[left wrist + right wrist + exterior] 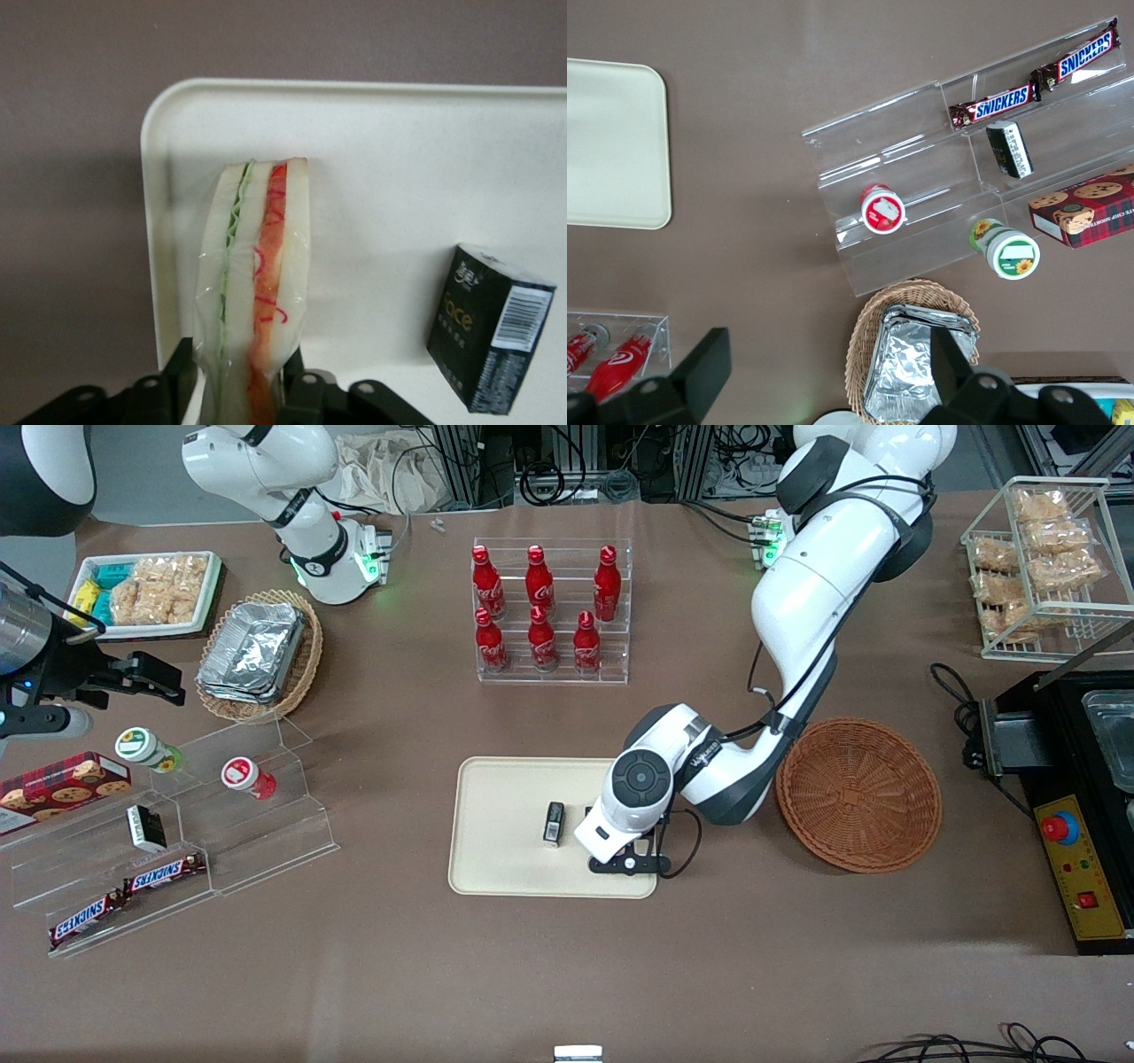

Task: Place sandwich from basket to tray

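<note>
The sandwich, a pale bread wedge in clear film with green and orange-red filling, sits between my gripper's fingers. My gripper is opening around it over the cream tray, close to the tray's edge. In the front view my gripper is low over the tray, at its end nearest the basket, and the arm hides the sandwich. The round reddish-brown wicker basket stands beside the tray toward the working arm's end, with nothing in it.
A small black box stands on the tray beside my gripper; it also shows in the left wrist view. A rack of red bottles stands farther from the front camera. A black unit stands beside the basket.
</note>
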Controlling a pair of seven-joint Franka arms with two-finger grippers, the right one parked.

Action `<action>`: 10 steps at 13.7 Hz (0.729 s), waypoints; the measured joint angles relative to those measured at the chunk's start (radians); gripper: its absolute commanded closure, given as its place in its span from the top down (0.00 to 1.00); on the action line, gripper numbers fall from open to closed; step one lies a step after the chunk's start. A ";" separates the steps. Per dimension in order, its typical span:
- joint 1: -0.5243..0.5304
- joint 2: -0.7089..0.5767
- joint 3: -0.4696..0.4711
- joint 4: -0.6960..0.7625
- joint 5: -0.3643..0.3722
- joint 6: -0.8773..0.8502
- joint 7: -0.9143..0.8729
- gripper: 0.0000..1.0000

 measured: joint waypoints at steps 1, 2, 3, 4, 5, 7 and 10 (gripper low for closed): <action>0.001 -0.005 0.000 0.008 0.004 0.000 0.000 1.00; 0.002 -0.016 0.000 0.015 0.007 0.000 0.000 1.00; 0.006 -0.037 0.001 0.014 0.009 -0.002 -0.002 1.00; 0.015 -0.071 0.004 0.007 0.011 -0.007 -0.004 1.00; 0.038 -0.126 0.006 -0.020 0.012 -0.014 -0.004 1.00; 0.122 -0.278 0.004 -0.128 0.011 -0.025 -0.001 1.00; 0.250 -0.547 0.001 -0.347 -0.070 -0.045 0.017 1.00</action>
